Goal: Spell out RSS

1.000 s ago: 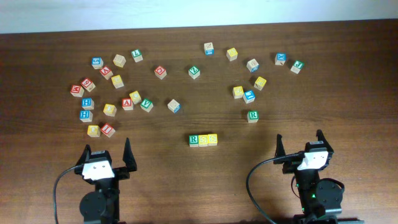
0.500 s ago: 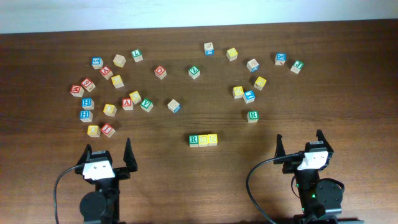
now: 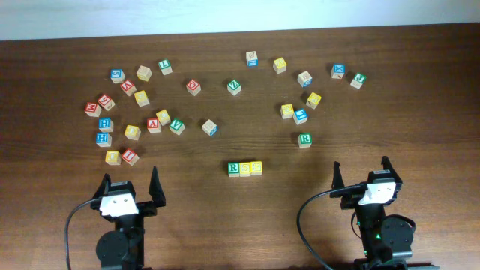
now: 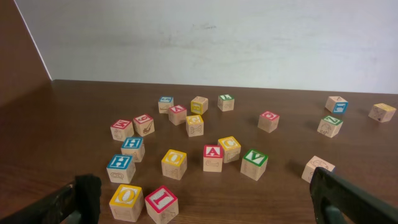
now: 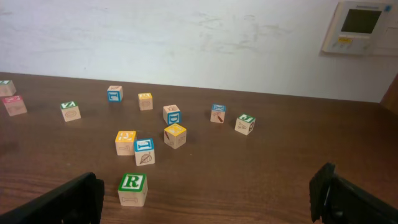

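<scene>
Three letter cubes stand touching in a row at the table's middle front: a green R cube (image 3: pixel 234 169), then two yellow S cubes (image 3: pixel 245 168) (image 3: pixel 256 167). The row reads RSS in the overhead view and shows in neither wrist view. My left gripper (image 3: pixel 130 178) (image 4: pixel 202 200) rests open near the front left edge, holding nothing. My right gripper (image 3: pixel 361 165) (image 5: pixel 208 198) rests open at the front right, also holding nothing. Both stand well apart from the row.
Several loose letter cubes lie scattered across the back half. A second green R cube (image 3: pixel 304 139) (image 5: pixel 132 188) sits ahead of the right gripper. A yellow O cube (image 4: pixel 126 201) and a red I cube (image 4: pixel 161 203) lie just ahead of the left gripper.
</scene>
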{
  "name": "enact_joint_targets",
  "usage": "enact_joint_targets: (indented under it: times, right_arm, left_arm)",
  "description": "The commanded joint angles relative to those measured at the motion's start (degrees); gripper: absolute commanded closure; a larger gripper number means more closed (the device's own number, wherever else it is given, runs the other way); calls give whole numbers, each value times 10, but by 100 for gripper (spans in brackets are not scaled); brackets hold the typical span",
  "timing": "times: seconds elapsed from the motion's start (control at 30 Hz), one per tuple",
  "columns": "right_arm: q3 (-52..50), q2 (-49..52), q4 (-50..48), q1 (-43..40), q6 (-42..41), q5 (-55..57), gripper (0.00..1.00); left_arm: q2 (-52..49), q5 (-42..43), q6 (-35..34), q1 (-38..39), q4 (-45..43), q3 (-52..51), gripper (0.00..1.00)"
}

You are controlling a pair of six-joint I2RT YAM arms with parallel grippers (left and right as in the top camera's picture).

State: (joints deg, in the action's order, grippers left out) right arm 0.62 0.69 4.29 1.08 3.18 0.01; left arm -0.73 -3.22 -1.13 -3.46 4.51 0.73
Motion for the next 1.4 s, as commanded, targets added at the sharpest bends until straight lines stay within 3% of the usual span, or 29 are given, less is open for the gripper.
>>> enact_joint_targets:
  times: [0.0,1.37]
  right_arm:
    - [-3,-4,4,-4,0,7,2]
    - [-3,-5,4,-4,-50,7,2]
  left_arm:
    - [4,6,-3,-3,1,-2,1]
    - [4,6,-3,-3,1,-2,1]
